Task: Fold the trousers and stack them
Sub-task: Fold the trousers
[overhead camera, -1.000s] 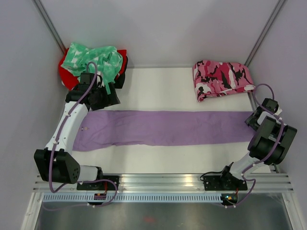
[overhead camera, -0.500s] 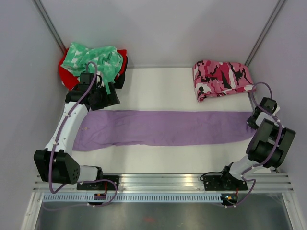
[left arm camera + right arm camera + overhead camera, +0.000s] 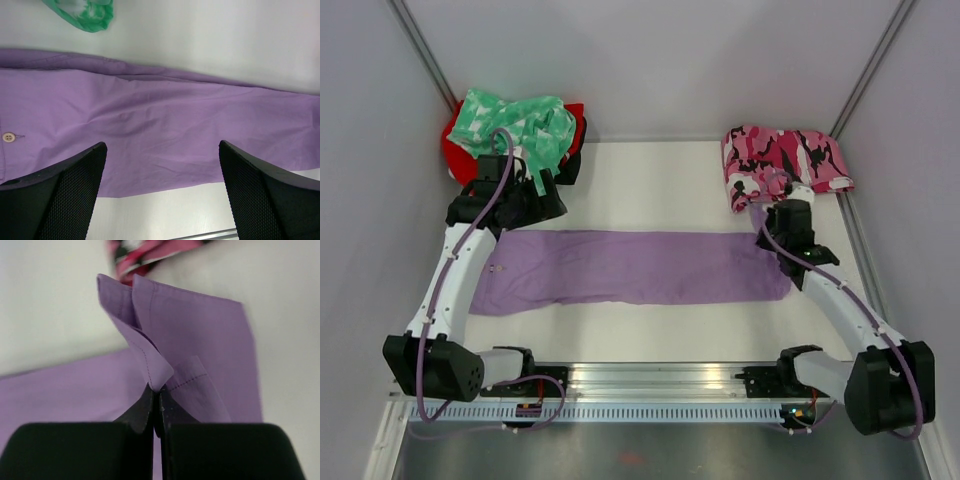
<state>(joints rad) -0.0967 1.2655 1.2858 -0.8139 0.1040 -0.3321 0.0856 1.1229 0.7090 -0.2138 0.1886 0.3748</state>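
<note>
The trousers (image 3: 630,267) across the middle of the frame are plain lilac-purple, with one pale button (image 3: 8,136). The garment (image 3: 782,162) at upper right is pink, black and white camouflage. At upper left are a mint-green cloth (image 3: 515,122) with white blotches and a red cloth (image 3: 457,160). The table (image 3: 660,190) is white.

top: high above the near edge, looking down on the whole table (image 3: 660,190) | left wrist: close above the trousers (image 3: 190,130), facing down | right wrist: very close, low | shared: trousers in all three
</note>
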